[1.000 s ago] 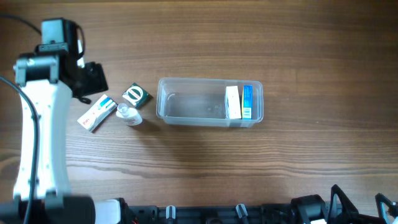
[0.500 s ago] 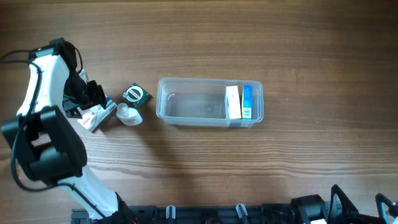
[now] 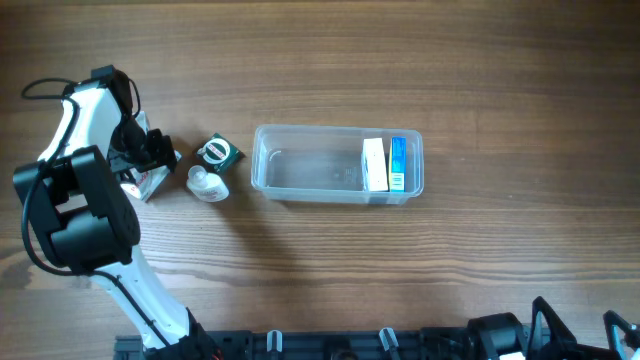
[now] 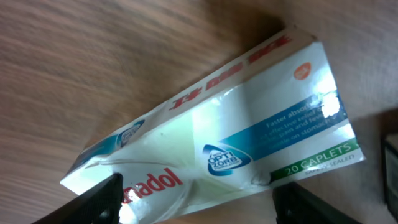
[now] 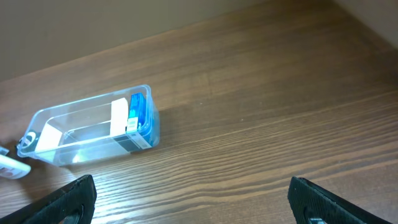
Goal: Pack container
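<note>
The clear container (image 3: pixel 300 168) lies mid-table with a white box (image 3: pixel 374 163) and a blue box (image 3: pixel 398 163) standing at its right end; it also shows in the right wrist view (image 5: pixel 74 134). My left gripper (image 3: pixel 148 165) is open and low over a white Panadol box (image 3: pixel 138 185). In the left wrist view that box (image 4: pixel 249 124) lies slanted between the two fingers (image 4: pixel 198 208). My right gripper (image 5: pixel 193 202) is open and empty, high at the front right edge (image 3: pixel 577 325).
A small dark green box (image 3: pixel 217 152) and a small white bottle (image 3: pixel 207 183) lie between the Panadol box and the container's left end. The left arm's white body (image 3: pixel 75 215) covers the table's left side.
The left arm swung in and came down, bringing its gripper onto the Panadol box, which has shifted slightly left. The right arm has not moved.
</note>
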Available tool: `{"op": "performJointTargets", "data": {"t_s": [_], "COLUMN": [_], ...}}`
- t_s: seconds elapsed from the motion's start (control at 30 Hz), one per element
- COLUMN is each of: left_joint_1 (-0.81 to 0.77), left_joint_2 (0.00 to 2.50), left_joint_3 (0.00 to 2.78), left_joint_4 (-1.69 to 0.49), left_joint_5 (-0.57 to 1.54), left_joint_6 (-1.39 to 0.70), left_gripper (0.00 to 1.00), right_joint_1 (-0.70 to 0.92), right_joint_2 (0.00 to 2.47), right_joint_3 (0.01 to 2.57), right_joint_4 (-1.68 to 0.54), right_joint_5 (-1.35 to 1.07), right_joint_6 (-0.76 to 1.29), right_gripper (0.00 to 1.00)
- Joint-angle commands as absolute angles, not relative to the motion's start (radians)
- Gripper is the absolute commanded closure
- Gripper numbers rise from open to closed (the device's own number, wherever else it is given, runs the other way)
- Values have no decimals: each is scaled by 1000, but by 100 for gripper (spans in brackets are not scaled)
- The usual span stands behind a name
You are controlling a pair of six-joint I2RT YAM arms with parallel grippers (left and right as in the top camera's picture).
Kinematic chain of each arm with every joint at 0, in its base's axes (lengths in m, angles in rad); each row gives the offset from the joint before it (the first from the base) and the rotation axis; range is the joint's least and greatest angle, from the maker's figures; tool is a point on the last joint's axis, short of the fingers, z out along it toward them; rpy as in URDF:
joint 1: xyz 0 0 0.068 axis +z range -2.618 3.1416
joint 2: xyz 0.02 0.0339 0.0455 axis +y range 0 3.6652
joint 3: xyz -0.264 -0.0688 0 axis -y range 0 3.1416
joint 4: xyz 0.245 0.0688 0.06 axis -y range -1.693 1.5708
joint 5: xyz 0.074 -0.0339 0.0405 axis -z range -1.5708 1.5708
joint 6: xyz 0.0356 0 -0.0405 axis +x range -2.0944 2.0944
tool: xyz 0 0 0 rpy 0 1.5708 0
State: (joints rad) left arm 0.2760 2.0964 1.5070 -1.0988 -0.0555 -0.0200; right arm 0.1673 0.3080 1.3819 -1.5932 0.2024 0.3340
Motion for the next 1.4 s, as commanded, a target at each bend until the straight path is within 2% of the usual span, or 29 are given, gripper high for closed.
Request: {"op": "performJointTargets", "data": {"t_s": [0.0,0.17,0.2,0.43,0.47,0.63,0.7,0.77,0.97,1.07,1.37], "left_joint_1": [278,278,278,278,280,307,313,310,266,245,244], "left_joint_2": [2141,2141,2141,2119,2111,2040,1998,1958,1976,1979,2078], "left_joint_3": [1502,1502,1502,1504,1504,1561,1585,1586,1586,1584,1584], "left_joint_4": [-1035,-998,-998,-1002,-1002,-1051,-1066,-1065,-1067,-1038,-978], "left_joint_5": [-40,168,188,363,370,340,239,135,136,77,77], "left_joint_6": [-59,-61,-64,-114,-126,-109,-103,20,270,286,364], "left_gripper": [22,21,18,12,1,2,1,3,4,3,4], "right_joint_1": [163,163,163,163,163,163,163,163,163,163,163], "right_joint_2": [296,296,296,296,296,296,296,296,296,296,296], "right_joint_3": [1383,1383,1383,1383,1383,1383,1383,1383,1383,1383,1383], "right_joint_4": [-1591,-1591,-1591,-1591,-1591,-1591,-1591,-1591,-1591,-1591,-1591], "right_joint_5": [193,193,193,193,193,193,193,193,193,193,193], "right_joint_6": [317,318,318,318,317,317,318,317,317,318,318], "right_gripper": [0,0,0,0,0,0,0,0,0,0,0]}}
